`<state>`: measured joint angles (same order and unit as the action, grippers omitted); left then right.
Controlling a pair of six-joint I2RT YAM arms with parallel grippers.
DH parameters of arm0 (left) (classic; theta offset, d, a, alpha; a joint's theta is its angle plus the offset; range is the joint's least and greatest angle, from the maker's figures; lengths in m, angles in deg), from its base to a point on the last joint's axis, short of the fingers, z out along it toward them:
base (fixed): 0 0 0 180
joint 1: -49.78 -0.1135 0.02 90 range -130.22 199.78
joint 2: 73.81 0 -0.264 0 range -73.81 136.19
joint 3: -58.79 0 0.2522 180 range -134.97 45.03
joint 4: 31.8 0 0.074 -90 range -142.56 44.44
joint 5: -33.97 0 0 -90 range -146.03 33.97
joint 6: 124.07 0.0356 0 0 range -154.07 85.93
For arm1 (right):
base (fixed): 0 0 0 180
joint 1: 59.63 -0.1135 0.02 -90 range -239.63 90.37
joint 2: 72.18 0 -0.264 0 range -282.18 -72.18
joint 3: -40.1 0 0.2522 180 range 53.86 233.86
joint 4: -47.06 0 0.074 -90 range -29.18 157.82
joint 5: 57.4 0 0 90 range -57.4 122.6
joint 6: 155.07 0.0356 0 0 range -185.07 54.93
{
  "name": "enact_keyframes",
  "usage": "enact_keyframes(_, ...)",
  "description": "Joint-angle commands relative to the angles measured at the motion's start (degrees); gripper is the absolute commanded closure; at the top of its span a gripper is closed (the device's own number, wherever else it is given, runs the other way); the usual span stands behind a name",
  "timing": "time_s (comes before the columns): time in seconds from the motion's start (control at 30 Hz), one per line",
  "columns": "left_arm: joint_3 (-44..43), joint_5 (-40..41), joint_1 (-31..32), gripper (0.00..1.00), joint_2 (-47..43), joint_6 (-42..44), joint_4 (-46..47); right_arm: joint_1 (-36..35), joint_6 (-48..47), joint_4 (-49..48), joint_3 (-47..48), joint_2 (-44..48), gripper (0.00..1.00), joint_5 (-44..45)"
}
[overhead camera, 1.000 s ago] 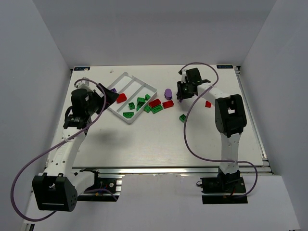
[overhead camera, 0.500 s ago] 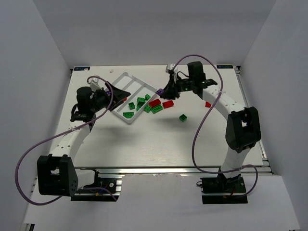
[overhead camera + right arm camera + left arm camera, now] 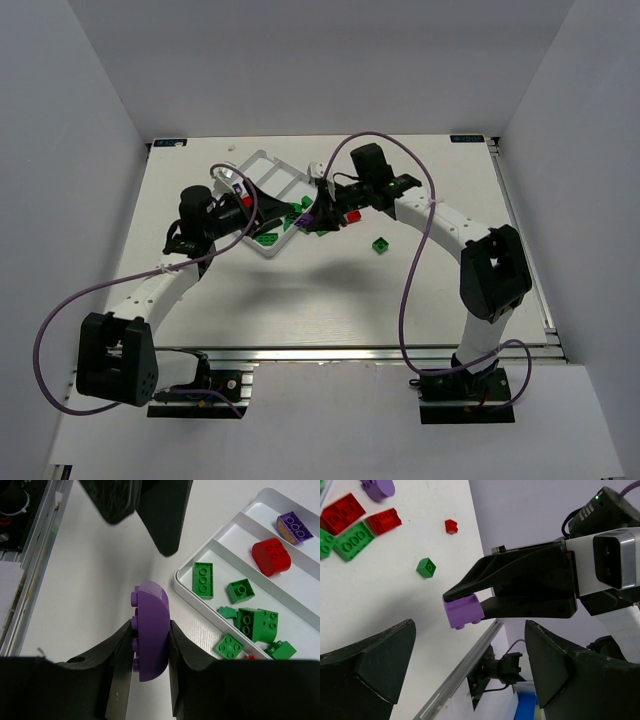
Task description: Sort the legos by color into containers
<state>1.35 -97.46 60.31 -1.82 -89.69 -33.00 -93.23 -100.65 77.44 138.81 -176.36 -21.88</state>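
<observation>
- Purple rounded plastic lego [image 3: 150,630]: pinched in the right gripper [image 3: 151,652], lower centre of the right wrist view, over the white tabletop [image 3: 100,580], just beside the white three-compartment plastic tray [image 3: 186,589].
- Left gripper [image 3: 470,640]: jaws spread wide.
- Tray, upper right: green bricks [image 3: 203,579] in nearest compartment, red rounded brick [image 3: 271,556] in middle, purple brick [image 3: 295,526] in far one.

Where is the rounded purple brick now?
In the right wrist view, the right gripper pinches the purple brick over bare table, beside the white tray corner.

purple rounded lego [image 3: 150,630]: gripped, edge-on | green legos [image 3: 257,622]: tray [image 3: 186,570] outer compartment
</observation>
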Motion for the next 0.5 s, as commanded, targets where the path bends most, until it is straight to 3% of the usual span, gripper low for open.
enact_keyframes(0.0, 0.70, -1.02, 1.95, 0.02, -0.62, -0.37, 2.21, -1.46, -0.12, -2.02, 1.36, 2.84, 1.00, 0.25)
enact_keyframes(0.3, 1.49, 0.82, 3.71, 0.04, -1.14, 0.59, 0.45, -4.71, 2.17, -3.44, 2.42, 2.84, 1.00, 1.22)
enact_keyframes(0.47, 2.46, 1.17, 3.80, 0.13, -1.58, 0.42, 0.36, -5.42, 3.05, -4.23, 1.98, 3.54, 1.00, 1.30)
